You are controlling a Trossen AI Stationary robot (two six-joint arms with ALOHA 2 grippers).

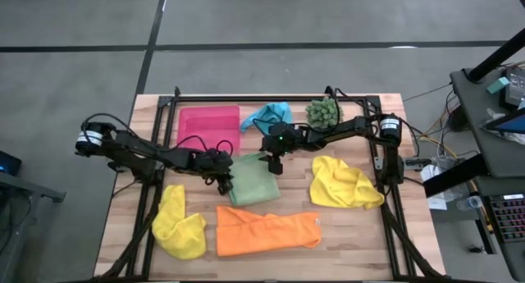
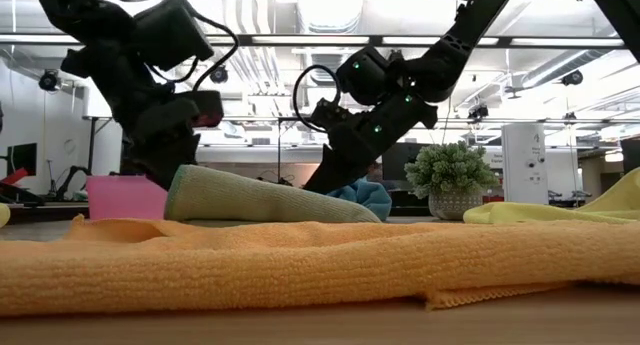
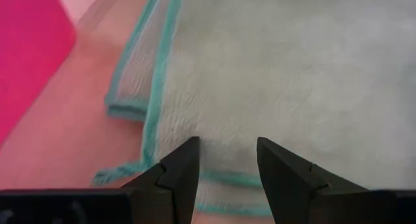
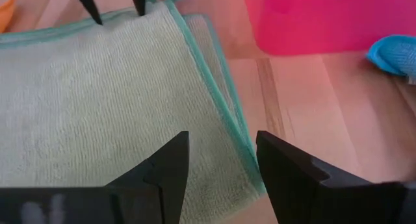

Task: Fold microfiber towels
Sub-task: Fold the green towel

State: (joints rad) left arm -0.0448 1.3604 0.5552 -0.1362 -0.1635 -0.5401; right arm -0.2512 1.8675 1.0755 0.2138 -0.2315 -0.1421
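The light green towel lies folded in several layers on the table's middle; its teal-hemmed edges are stacked. My left gripper is open at the towel's left edge, its fingertips down on the cloth just inside the hem. My right gripper is open at the towel's far right corner, its fingers either side of the hem. The right wrist view also shows the left gripper at the towel's opposite edge. The orange towel, two yellow towels and the turquoise towel lie untouched. My left gripper stands slanting down over the green towel's left edge with open fingers and flat cloth between them; whether the tips touch it I cannot tell. My right gripper slants down over the far right corner; whether it touches I cannot tell.
A pink tray sits at the far left, close behind the green towel. A spiky green plant ball stands at the far edge by the right arm. The orange towel spans the near edge; bare wood shows between the towels.
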